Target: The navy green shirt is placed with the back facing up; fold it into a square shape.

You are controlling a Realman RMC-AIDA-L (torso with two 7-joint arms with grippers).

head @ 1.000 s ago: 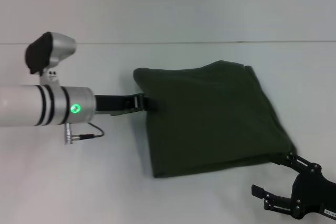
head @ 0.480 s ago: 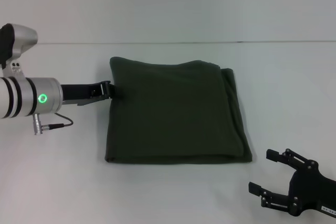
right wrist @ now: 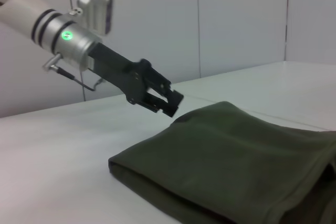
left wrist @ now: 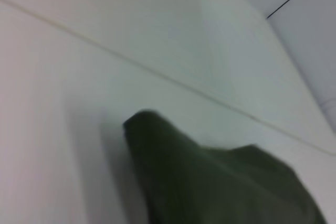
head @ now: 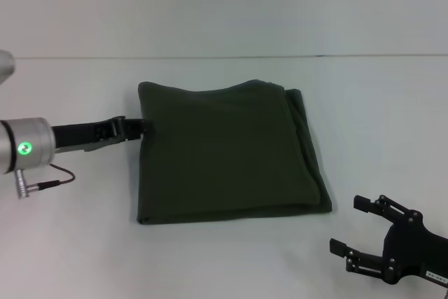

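dragged leftward, the navy green shirt (head: 227,152) now lies square, folding seemingly done; left gripper (head: 137,128) is releasing its left edge, right gripper (head: 357,225) wide open nearby.

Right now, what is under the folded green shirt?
Only the white table shows around the navy green shirt, which lies flat on it in folded layers. Anything under or between the layers is covered.

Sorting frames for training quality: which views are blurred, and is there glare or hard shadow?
Left wrist view: the navy green shirt is soft and smeared. Head view: shirt sharp, lighting even, only faint shadow at its edges. Right wrist view: left gripper and shirt clear, no glare.
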